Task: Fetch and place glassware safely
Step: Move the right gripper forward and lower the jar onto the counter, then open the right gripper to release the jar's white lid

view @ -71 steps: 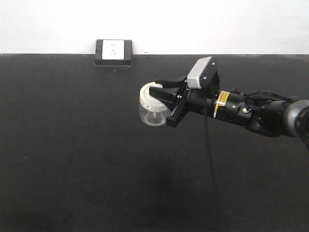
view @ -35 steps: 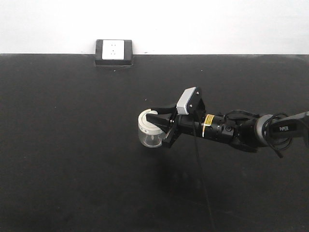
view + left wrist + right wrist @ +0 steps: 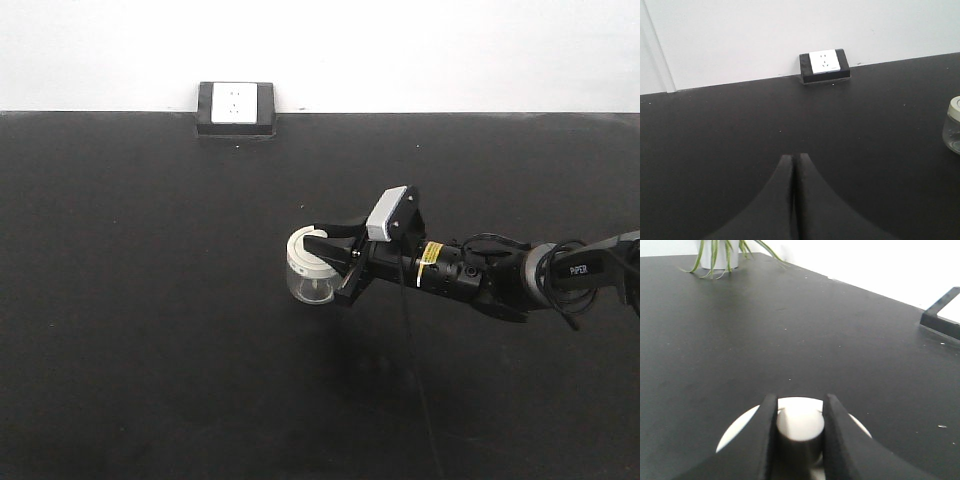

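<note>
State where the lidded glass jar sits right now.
In the front view, the glass jar sits near the middle of the black table, its lid knob gripped by the right gripper, below-right of the wall socket.

A matte black surface (image 3: 150, 330) filled most of the front view, lit evenly with faint specks. Behind it rose a plain white wall (image 3: 450, 50). A white socket (image 3: 236, 103) in a black housing sat at the surface's back edge against the wall. A green plant (image 3: 725, 255) stood at a far corner.
</note>
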{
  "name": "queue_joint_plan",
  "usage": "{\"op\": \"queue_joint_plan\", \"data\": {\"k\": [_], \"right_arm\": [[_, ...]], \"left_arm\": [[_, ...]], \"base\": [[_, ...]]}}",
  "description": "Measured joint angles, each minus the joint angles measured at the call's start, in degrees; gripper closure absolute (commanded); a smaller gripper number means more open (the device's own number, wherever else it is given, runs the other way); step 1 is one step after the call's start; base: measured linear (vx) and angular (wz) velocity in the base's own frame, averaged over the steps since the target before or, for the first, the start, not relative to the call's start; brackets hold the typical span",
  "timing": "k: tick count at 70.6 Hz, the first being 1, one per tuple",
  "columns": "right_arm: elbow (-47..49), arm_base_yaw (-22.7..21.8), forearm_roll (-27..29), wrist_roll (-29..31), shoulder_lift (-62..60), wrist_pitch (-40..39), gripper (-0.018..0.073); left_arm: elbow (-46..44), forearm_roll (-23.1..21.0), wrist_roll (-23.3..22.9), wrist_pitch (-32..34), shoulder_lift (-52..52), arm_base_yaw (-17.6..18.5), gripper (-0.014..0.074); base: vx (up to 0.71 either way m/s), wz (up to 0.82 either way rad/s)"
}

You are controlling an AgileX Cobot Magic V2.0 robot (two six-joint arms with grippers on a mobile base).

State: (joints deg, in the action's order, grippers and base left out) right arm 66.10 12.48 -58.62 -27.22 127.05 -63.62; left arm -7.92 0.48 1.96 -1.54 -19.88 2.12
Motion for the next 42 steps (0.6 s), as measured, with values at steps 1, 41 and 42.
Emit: {"op": "queue_joint_plan", "data": {"k": [1,41,42], "right_arm": [[0.0,0.0,0.0,0.0,0.0,0.0,0.0484],[0.1,0.0,1.1,-0.1,0.0,-1.6,-0.0104],[0.1,0.0,1.1,-0.1,0.0,-1.6,-0.0101]], "left_arm": [[0.0,0.0,0.0,0.0,0.0,0.0,0.0603],[0.0,0.0,0.0,0.0,0.0,0.0,0.0603],[0.0,0.0,0.0,0.0,0.0,0.0,0.0603]], "base": [[0.00,0.00],[0.00,0.00],[0.00,0.00]]}}
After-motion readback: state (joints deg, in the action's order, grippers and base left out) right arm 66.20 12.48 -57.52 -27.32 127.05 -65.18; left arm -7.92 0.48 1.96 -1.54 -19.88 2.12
